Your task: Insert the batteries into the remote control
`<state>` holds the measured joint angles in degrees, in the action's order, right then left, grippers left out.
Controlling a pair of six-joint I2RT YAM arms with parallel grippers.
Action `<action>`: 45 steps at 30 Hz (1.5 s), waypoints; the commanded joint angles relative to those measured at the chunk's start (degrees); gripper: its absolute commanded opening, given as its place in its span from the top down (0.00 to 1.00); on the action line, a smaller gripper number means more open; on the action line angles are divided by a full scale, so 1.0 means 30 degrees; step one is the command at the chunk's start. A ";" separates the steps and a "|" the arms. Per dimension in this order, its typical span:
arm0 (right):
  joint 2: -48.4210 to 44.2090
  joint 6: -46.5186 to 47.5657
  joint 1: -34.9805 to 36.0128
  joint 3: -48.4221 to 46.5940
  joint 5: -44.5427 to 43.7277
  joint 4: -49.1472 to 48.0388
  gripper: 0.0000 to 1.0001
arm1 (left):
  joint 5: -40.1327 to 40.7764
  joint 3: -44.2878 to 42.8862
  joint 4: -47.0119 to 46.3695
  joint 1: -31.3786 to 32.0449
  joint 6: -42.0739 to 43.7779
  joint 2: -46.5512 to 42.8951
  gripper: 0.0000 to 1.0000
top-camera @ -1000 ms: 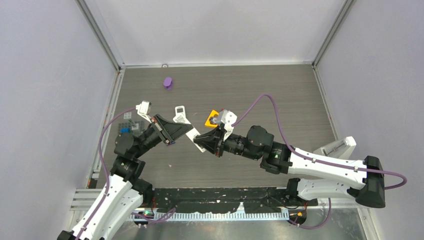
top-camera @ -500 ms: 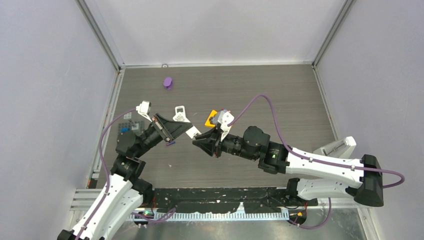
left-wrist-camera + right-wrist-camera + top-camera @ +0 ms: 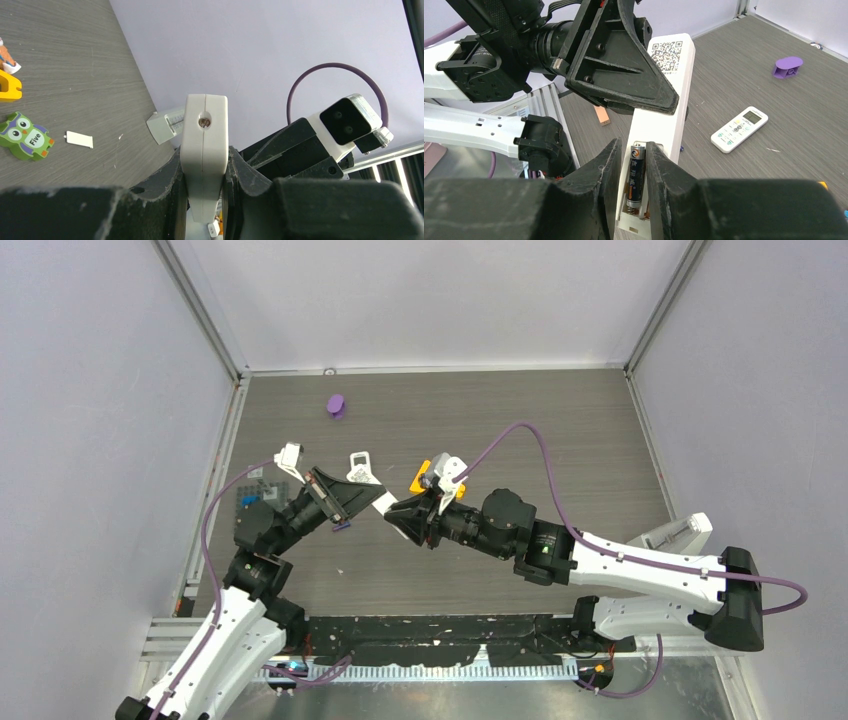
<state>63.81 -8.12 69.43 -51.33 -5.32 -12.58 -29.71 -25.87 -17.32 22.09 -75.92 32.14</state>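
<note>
My left gripper is shut on a white remote control and holds it above the table. In the left wrist view the remote stands edge-on between the jaws of my left gripper. In the right wrist view the remote has its battery bay open. My right gripper is part open around a dark battery, which lies in the bay with its lower end on the spring. In the top view my right gripper meets the remote tip to tip. No orange or purple battery is in view.
A second white remote lies on the table, also in the top view. A purple piece sits at the back. An orange piece, a green owl block and a small white cover lie nearby.
My right gripper has barely moved. The left arm has barely moved.
</note>
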 commanded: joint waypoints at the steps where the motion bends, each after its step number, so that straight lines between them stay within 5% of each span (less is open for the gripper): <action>1: 0.0180 -0.0255 -0.0086 -0.0669 -0.1227 0.0447 0.68 | -0.0613 -0.0166 -0.1882 0.0050 -0.0475 -0.0403 1.00; 7: -0.0362 -0.0577 -0.0086 -0.1062 -0.1265 0.0811 0.62 | -0.0598 -0.0143 -0.1680 0.0050 -0.0307 -0.0398 1.00; 12: -0.1247 -0.1531 -0.0086 -0.1692 -0.1722 0.1708 0.33 | -0.0480 -0.0064 -0.1714 0.0048 -0.0062 -0.0418 1.00; 21: -0.0907 -0.4432 -0.0686 -0.4511 -0.1914 0.7010 0.10 | -0.0827 0.0347 -0.3218 0.0050 0.0514 -0.0525 1.00; 27: 0.0713 -0.8759 -0.3249 -0.4844 0.4512 0.7467 0.09 | -0.0918 0.0386 -0.3257 0.0065 0.0530 -0.0559 1.00; 35: 0.1494 -1.0201 -0.3668 -0.4407 0.6350 0.6578 0.10 | -0.0731 0.0475 -0.3030 0.0050 0.0603 -0.0752 1.00; 45: 0.1840 -1.0991 -0.4159 -0.3493 0.7638 0.5447 0.33 | -0.0543 0.0419 -0.2723 0.0050 0.0576 -0.0561 1.00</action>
<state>68.84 -39.44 57.58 -62.63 14.96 7.46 -31.53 -24.27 -23.07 22.11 -74.59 30.52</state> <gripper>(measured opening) 0.700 0.251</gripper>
